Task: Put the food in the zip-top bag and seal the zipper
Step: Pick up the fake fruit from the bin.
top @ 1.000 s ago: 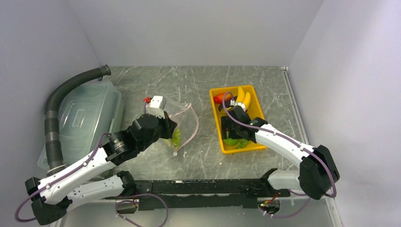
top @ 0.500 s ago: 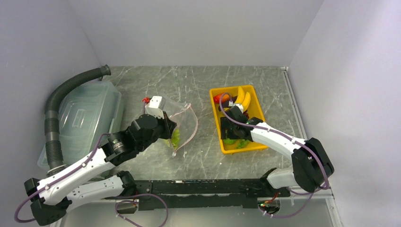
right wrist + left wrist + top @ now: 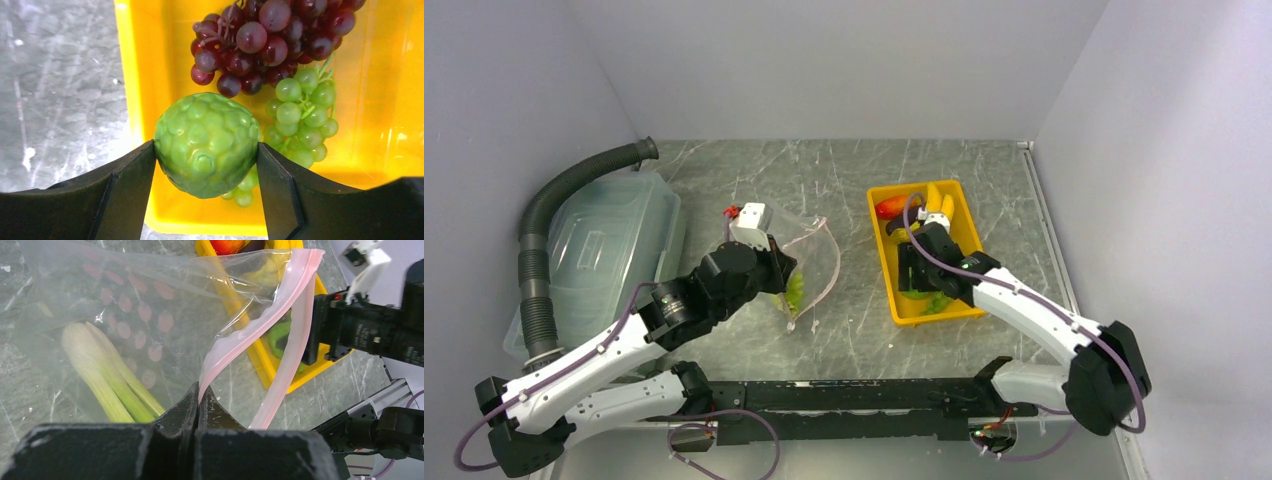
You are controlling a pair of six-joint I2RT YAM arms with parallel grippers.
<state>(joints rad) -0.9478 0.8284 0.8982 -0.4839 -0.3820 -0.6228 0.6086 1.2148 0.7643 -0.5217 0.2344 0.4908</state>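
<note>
The zip-top bag [image 3: 125, 300] is held up left of the tray, with a pale green leek [image 3: 107, 370] inside. My left gripper [image 3: 200, 392] is shut on the zipper [image 3: 265, 320], holding the upper pink strip up so the mouth gapes toward the tray. In the top view the bag [image 3: 814, 250] sits just ahead of that gripper [image 3: 780, 272]. My right gripper [image 3: 206, 150] is holding the green round fruit [image 3: 206, 132], both fingers pressed to its sides, over the near left corner of the yellow tray [image 3: 380, 75]. Dark grapes [image 3: 270, 35] and green grapes [image 3: 300, 112] lie beneath.
The yellow tray [image 3: 881, 250] also holds bananas [image 3: 940, 205] and a red-orange fruit [image 3: 889, 207] at its far end. A large translucent lidded bin [image 3: 604, 250] with a grey ribbed hose [image 3: 544, 220] stands at the left. Walls close in the back and sides.
The right jaws have closed in on the green round fruit and the right arm has shifted slightly over the tray. The left gripper and the bag have stayed put.
</note>
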